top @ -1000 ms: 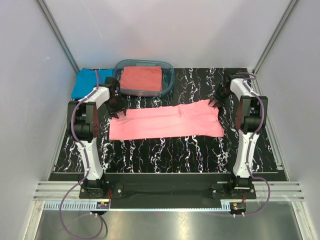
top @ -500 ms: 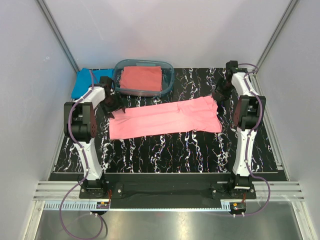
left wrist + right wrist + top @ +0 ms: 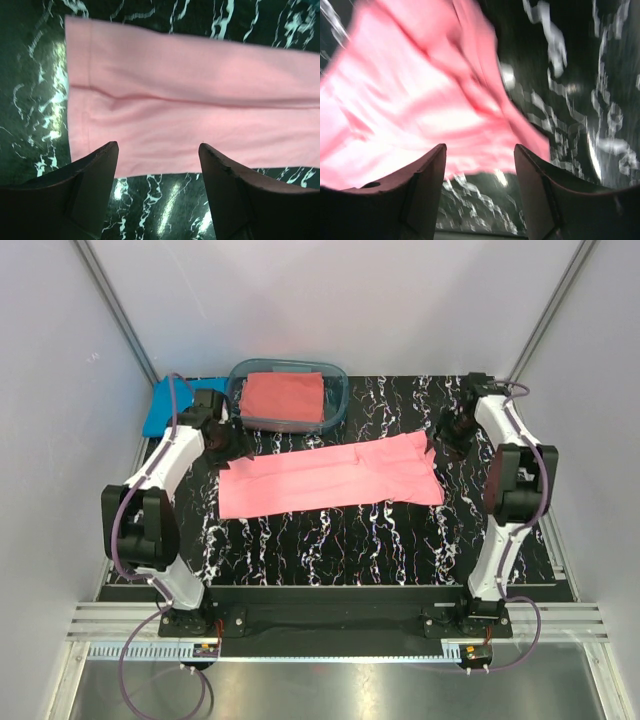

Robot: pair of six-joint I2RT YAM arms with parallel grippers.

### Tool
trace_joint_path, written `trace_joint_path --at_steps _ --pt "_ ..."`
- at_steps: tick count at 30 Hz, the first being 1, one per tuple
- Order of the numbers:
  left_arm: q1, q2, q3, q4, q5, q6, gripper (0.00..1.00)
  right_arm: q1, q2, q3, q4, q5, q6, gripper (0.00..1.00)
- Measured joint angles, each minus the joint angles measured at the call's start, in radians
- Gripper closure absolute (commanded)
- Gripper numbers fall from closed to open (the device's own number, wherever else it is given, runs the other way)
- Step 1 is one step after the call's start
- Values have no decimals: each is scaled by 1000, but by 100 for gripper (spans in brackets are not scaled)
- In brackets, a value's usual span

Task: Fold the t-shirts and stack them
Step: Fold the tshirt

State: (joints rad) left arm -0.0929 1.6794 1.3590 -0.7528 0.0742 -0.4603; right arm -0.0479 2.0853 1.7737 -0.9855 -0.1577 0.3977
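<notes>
A light pink t-shirt (image 3: 330,477), folded into a long band, lies flat across the middle of the black marbled table (image 3: 380,540). My left gripper (image 3: 226,441) hovers open just behind the band's left end, nothing between its fingers; the left wrist view shows the pink t-shirt (image 3: 190,100) beyond the open left gripper (image 3: 158,150). My right gripper (image 3: 452,436) stands open just off the band's far right corner; its wrist view is blurred, with the pink t-shirt (image 3: 410,100) ahead of the empty right gripper (image 3: 480,150). A bright blue t-shirt (image 3: 165,406) lies at the back left. A coral-red t-shirt (image 3: 285,396) lies folded in the tub.
The clear bluish plastic tub (image 3: 338,390) stands at the back centre, close behind my left gripper. White walls and metal frame posts close in the table on three sides. Both arm bases sit at the near edge.
Both grippers have opened and drawn back from the pink t-shirt's far corners. Both arms' elbows have swung outward. The shirt's far edge has settled flat.
</notes>
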Motion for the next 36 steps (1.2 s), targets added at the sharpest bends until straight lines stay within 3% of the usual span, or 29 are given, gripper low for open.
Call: trace_joint_path --at_steps 4,7,11,18,24,26,30,36 --pt "-29 -10 -89 4 -1 9 31 0 -156 -241 24 -38 9 36" --pt "-61 -2 -125 -21 -20 24 28 6 -206 -342 43 -46 45 28" --pt "-139 -3 -123 -24 -79 59 20 46 -206 -351 64 -34 134 13" --pt "-197 2 -78 -42 -148 136 17 198 -164 -237 76 -11 286 8" --pt "-190 16 -53 -33 -156 166 28 216 -82 -185 83 2 373 15" --pt "-190 8 -96 -13 -149 164 36 215 -62 -186 83 11 381 23" --pt "-190 -5 -187 -10 -131 142 45 215 -61 -227 92 46 363 28" --pt "-190 -10 -242 -8 -122 116 44 215 -64 -307 109 77 286 39"
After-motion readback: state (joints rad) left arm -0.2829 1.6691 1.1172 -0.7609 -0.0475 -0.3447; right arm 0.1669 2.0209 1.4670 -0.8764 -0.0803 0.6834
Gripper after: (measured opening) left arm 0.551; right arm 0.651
